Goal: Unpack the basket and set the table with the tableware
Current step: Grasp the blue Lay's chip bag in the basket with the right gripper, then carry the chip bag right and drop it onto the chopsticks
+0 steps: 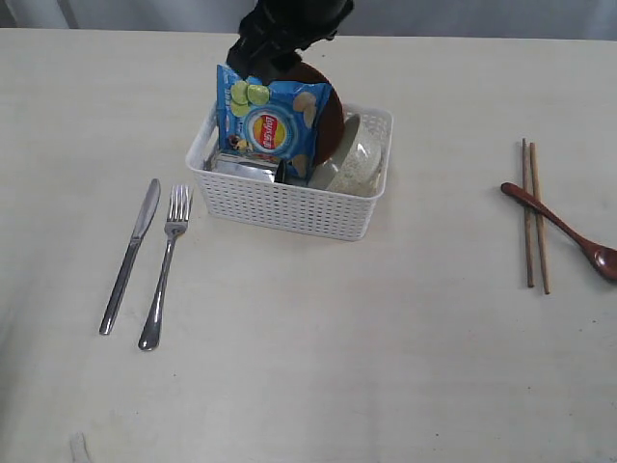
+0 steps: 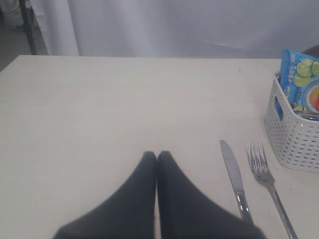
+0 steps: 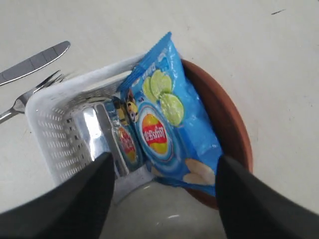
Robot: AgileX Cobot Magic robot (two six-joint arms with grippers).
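The white basket (image 1: 289,207) stands mid-table, holding the brown plate (image 1: 331,121), pale bowl (image 1: 357,159) and steel cup (image 1: 246,166) behind a blue chip bag (image 1: 275,121). My right gripper (image 3: 165,158) hangs open just above the basket, one finger (image 3: 94,184) over the cup (image 3: 92,129) and the other beside the plate (image 3: 224,119), with the bowl (image 3: 164,214) beneath. Knife (image 1: 130,253) and fork (image 1: 166,265) lie left of the basket. Chopsticks (image 1: 535,217) and wooden spoon (image 1: 564,230) lie at the right. My left gripper (image 2: 157,154) is shut and empty over bare table, left of the knife (image 2: 234,174).
The right arm (image 1: 289,34) reaches in from the far edge above the basket. The chip bag (image 3: 169,129) leans upright against the plate. Bare table (image 1: 386,367) spreads in front of the basket and between it and the chopsticks.
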